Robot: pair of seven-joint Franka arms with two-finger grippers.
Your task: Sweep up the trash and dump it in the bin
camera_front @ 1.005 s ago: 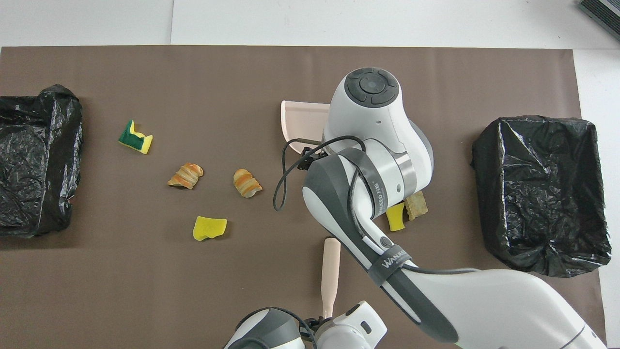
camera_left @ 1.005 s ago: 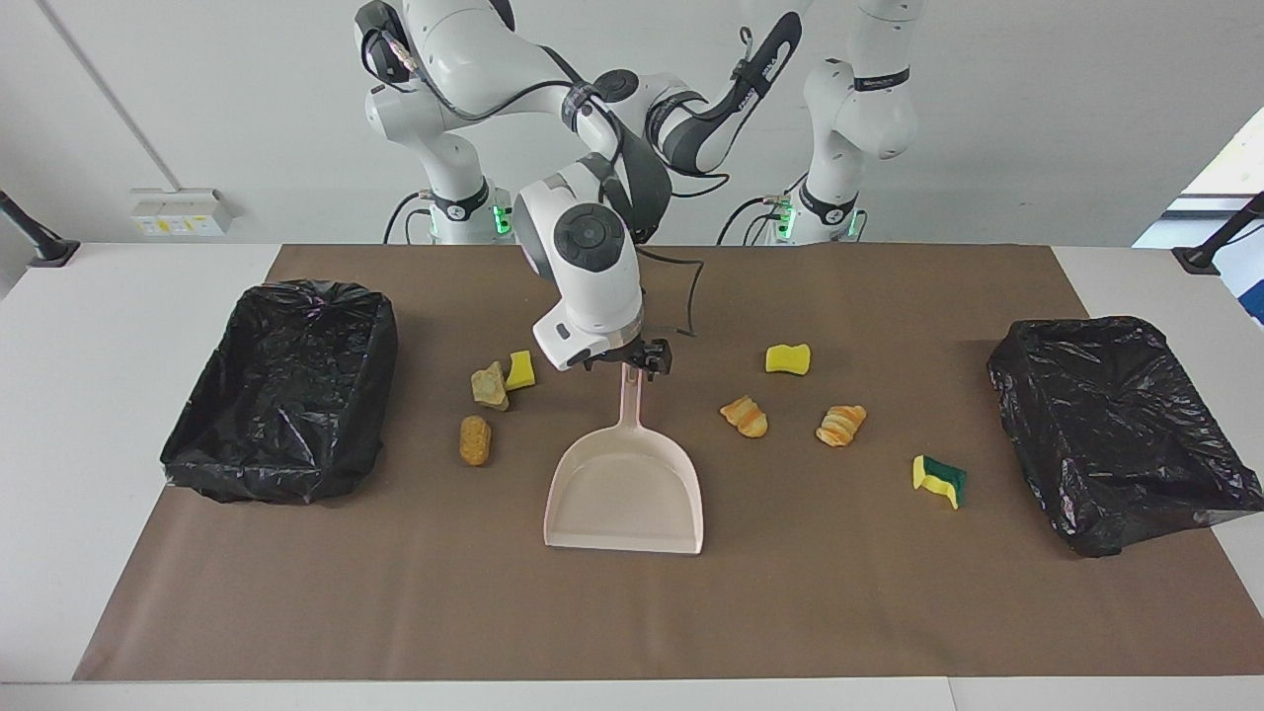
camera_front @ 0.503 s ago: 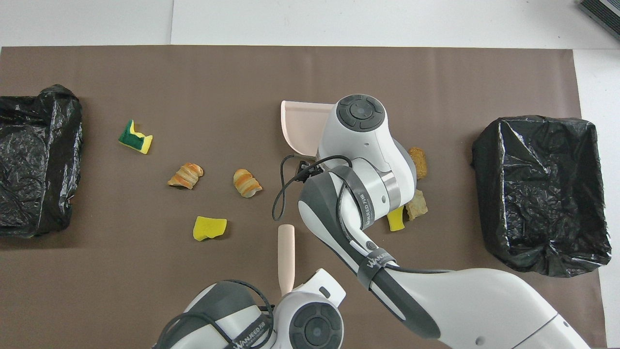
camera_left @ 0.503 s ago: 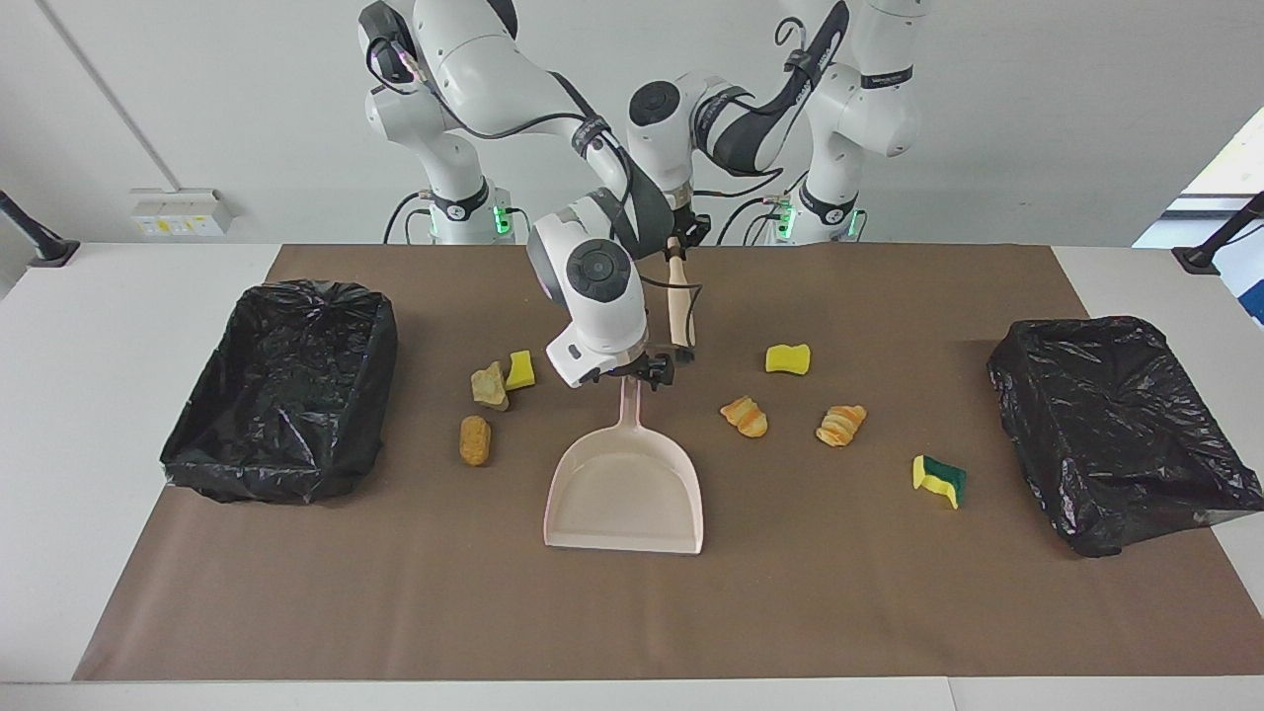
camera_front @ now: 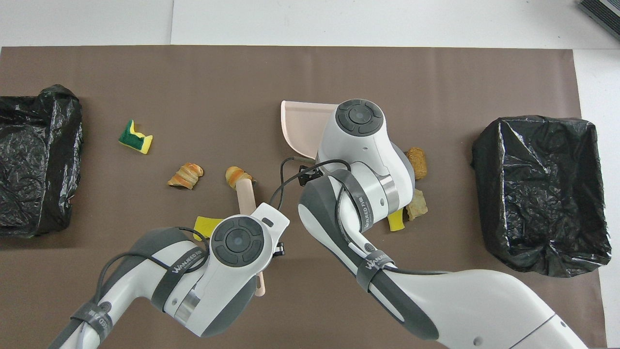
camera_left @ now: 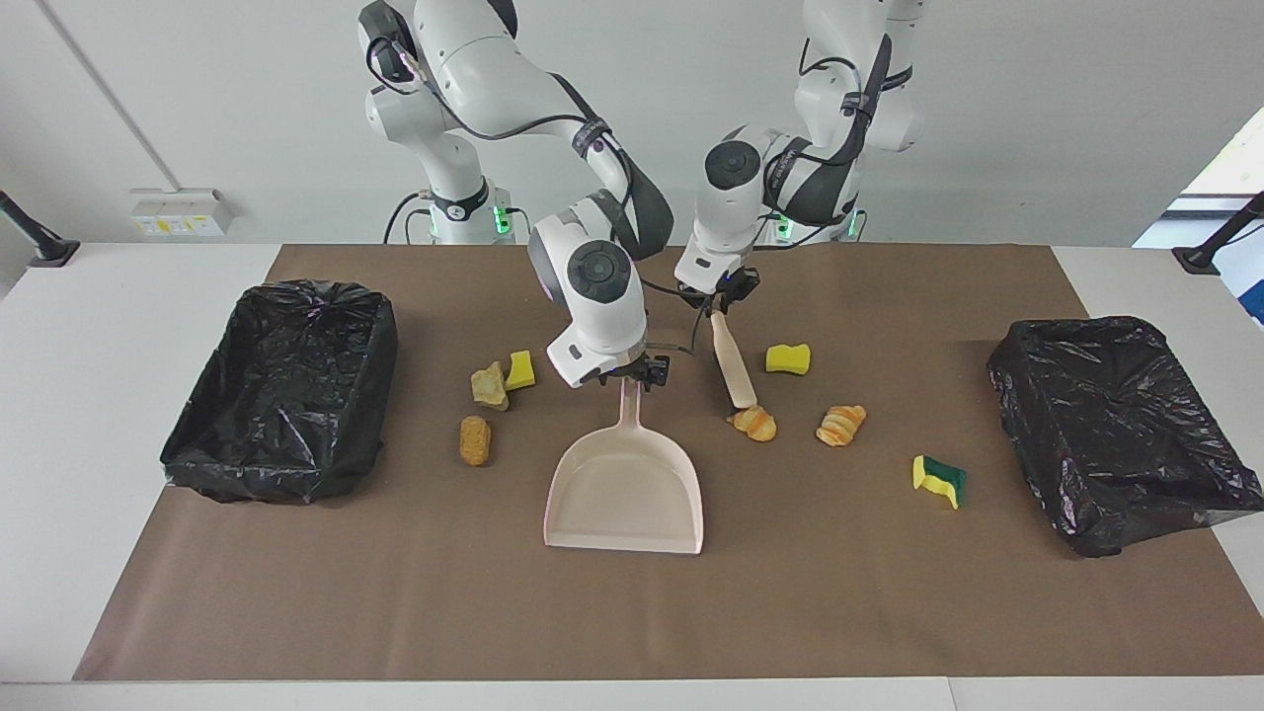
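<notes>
Left gripper (camera_left: 719, 306) gripped the brush (camera_left: 732, 367) against a croissant lump (camera_left: 755, 424) for sweeping; right gripper (camera_left: 634, 373) was at the dustpan (camera_left: 624, 494) handle mid-table, its finger state indiscernible.

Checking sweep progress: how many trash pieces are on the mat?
7. By the right arm's end: rocky chunk, yellow sponge, brown lump. Toward the left arm's end: yellow sponge, two croissants, green-yellow sponge. None in the dustpan.

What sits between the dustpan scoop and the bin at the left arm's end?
Facing view: a croissant-like lump, a second lump and a yellow-green sponge bit lie on the mat between dustpan scoop and bin.
</notes>
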